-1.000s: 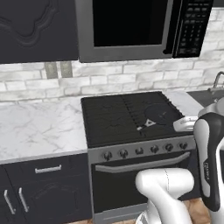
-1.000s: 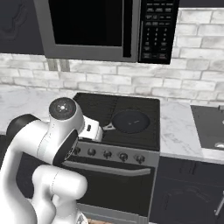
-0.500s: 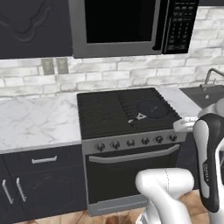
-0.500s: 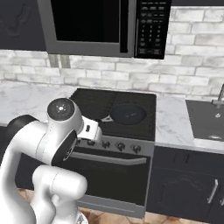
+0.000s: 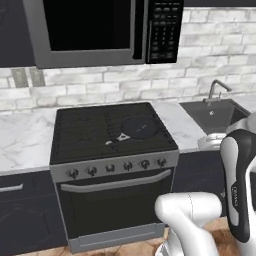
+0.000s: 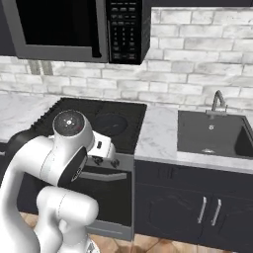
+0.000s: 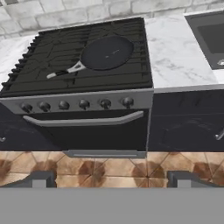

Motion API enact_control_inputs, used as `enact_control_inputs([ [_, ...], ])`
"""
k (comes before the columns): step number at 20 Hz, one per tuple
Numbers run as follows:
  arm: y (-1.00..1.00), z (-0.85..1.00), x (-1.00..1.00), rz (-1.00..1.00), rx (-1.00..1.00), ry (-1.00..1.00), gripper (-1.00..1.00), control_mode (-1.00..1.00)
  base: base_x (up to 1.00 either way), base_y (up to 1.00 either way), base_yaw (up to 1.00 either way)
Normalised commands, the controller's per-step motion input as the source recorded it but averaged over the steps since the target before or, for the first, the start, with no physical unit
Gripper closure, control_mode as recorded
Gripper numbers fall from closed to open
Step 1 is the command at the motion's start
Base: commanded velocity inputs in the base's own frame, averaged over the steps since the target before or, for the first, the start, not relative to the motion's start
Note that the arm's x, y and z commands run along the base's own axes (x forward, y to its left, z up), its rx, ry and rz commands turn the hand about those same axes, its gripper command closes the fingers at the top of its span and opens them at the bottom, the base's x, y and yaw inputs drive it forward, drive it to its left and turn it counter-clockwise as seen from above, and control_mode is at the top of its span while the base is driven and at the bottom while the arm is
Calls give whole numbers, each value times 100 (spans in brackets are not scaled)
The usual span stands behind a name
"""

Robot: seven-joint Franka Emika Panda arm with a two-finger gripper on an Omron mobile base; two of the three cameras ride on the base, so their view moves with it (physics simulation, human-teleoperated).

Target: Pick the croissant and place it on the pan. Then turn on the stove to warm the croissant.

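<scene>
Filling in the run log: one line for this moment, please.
pan: empty, on stove | knobs: untouched | gripper: open, empty, facing stove front

Black stove (image 7: 83,65) — silver front; black pan (image 7: 106,52) — grey-veined white counter (image 7: 175,48).

White arm folded upright, end effector (image 7: 109,179) spread wide, empty, facing down

The pan (image 7: 106,52) sits on the stove (image 7: 78,105), with the sink (image 5: 216,114) to its right.
</scene>
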Motion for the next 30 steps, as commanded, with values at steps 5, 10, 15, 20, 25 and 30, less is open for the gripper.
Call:
enact_control_inputs([
  [5, 0, 0, 0, 0, 0, 0, -100, 100, 0, -86, 0],
  [10, 0, 0, 0, 0, 0, 0, -100, 100, 0, -79, 0],
  [15, 0, 0, 0, 0, 0, 0, -100, 100, 0, -71, 0],
  [20, 0, 0, 0, 0, 0, 0, -100, 100, 0, -67, 0],
  [25, 0, 0, 0, 0, 0, 0, -100, 100, 0, -64, 0],
  [30, 0, 0, 0, 0, 0, 0, -100, 100, 0, -55, 0],
])
